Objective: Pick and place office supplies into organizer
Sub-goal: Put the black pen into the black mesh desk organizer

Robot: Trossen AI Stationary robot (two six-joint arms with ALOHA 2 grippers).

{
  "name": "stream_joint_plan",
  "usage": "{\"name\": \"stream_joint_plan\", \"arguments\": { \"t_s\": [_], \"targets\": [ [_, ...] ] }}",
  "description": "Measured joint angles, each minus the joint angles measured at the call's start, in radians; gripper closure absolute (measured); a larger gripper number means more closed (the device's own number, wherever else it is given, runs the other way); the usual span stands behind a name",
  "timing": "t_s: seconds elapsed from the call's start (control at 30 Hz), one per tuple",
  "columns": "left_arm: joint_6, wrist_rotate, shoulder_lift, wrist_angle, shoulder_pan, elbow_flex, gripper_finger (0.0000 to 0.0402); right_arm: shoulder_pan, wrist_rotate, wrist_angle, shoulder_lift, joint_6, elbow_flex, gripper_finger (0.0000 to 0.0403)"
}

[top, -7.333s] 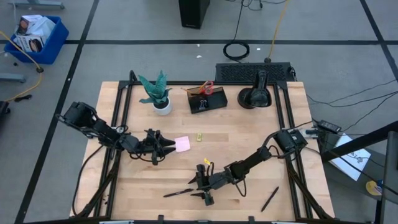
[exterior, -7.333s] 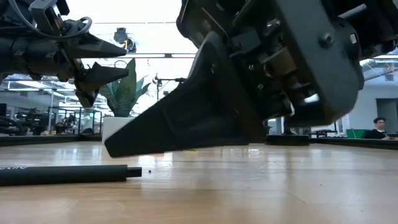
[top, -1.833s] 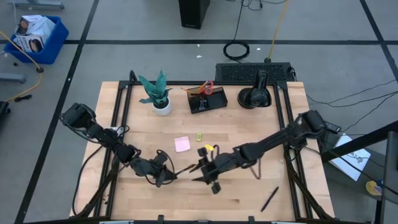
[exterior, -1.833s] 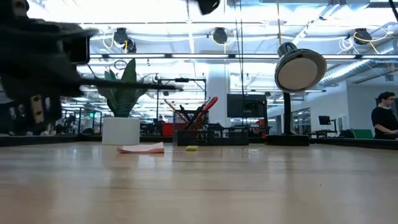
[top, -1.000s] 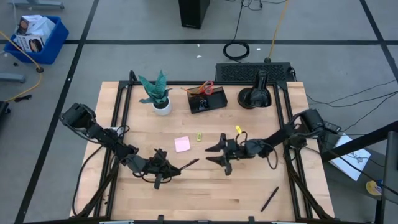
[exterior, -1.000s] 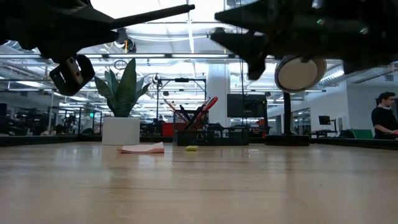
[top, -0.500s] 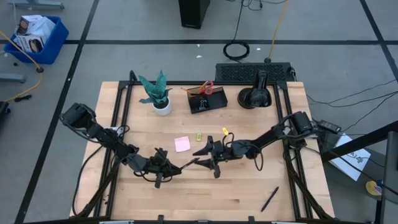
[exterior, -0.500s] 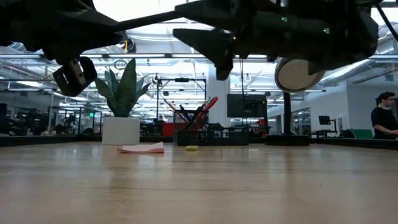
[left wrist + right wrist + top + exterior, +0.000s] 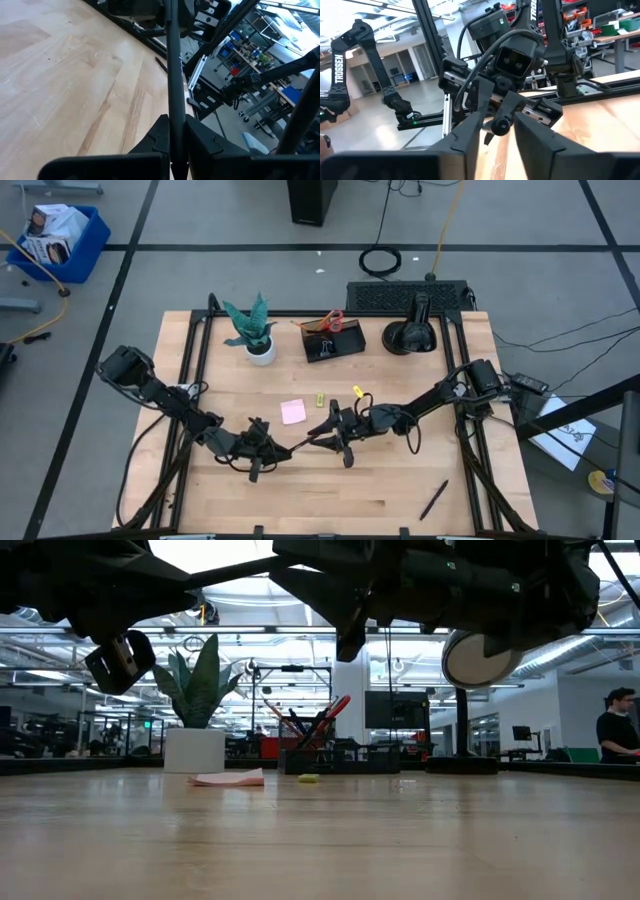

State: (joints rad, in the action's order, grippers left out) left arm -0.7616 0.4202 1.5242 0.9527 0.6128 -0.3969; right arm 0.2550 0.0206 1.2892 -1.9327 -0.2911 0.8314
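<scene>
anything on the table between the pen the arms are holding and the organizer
Nothing visible blocks it. The pen is held above the table; the pink sticky-note pad and yellow piece lie flat under the path to the organizer. The plant stands off to one side.

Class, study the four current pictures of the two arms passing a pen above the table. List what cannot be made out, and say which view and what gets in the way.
- Organizer compartments: too small in the high view; the low view sees only its side.
- Whether the right gripper already clamps the pen: right wrist view shows its end between the jaws, contact unclear.
- Pen near the front edge: outside the low view.
- Yellow piece: too small to identify.
</scene>
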Motion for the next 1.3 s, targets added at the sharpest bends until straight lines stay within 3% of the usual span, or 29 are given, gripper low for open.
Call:
{"name": "stream_joint_plan", "arguments": {
  "t_s": [0.2,0.63,0.87,1.1,1.3],
  "targets": [
    [0.004,0.001,0.000,-0.003,0.000,0.000,0.0362,0.000,-0.005,0.003,0.000,0.020,0.000,0.0370],
    [0.007,0.025,0.000,-0.008,-0.006,0.000,0.0354,-0.001,0.001,0.008,0.000,0.049,0.000,0.0366],
    [0.023,0.035,0.000,-0.050,-0.008,0.000,0.0281,-0.022,0.002,0.005,0.003,0.068,0.000,0.0370],
    [0.011,0.049,-0.001,-0.195,-0.030,0.000,0.0191,-0.045,0.005,-0.017,0.045,0.071,-0.043,0.0372],
    [-0.077,0.102,-0.001,-0.327,-0.037,0.000,0.0159,-0.091,0.041,-0.107,0.160,0.132,-0.101,0.0369]
  ]
}}
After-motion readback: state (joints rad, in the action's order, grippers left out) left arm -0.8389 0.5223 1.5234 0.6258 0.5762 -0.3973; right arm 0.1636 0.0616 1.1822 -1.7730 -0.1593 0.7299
